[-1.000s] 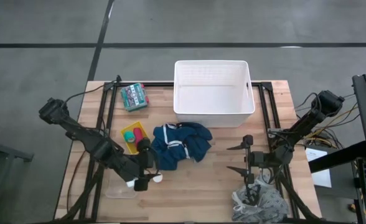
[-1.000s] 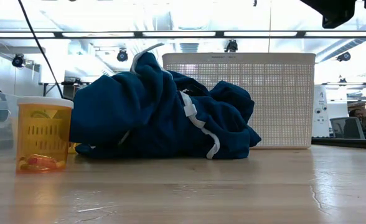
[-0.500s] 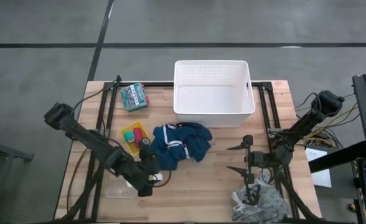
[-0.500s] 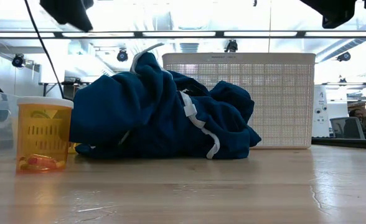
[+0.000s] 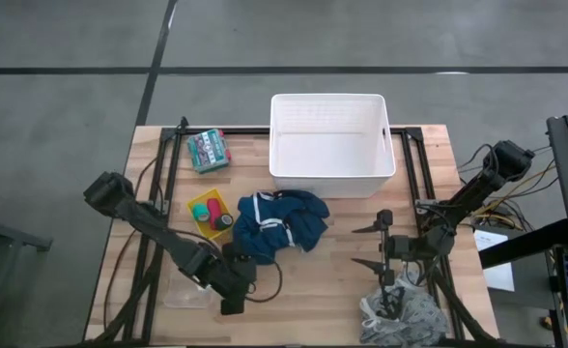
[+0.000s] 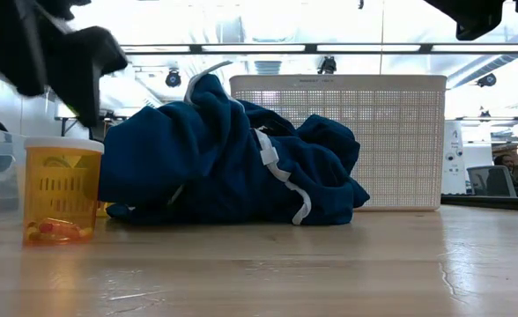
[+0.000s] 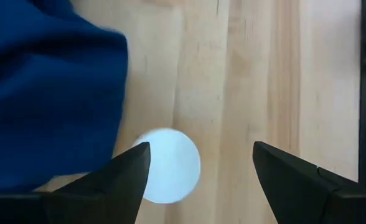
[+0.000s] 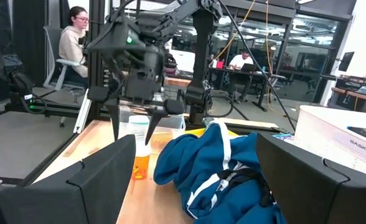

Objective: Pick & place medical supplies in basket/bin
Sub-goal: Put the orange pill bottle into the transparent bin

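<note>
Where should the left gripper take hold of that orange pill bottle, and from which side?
Probably by the white cap end, coming straight down. The orange pill bottle stands upright on the table, beside the blue garment, so the top is free. The left gripper is open above it.

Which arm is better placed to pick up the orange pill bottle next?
Left. The left gripper hangs open right above the pill bottle, whose white cap shows between its fingers. The right gripper, also open, waits across the table, beyond the blue garment.
</note>
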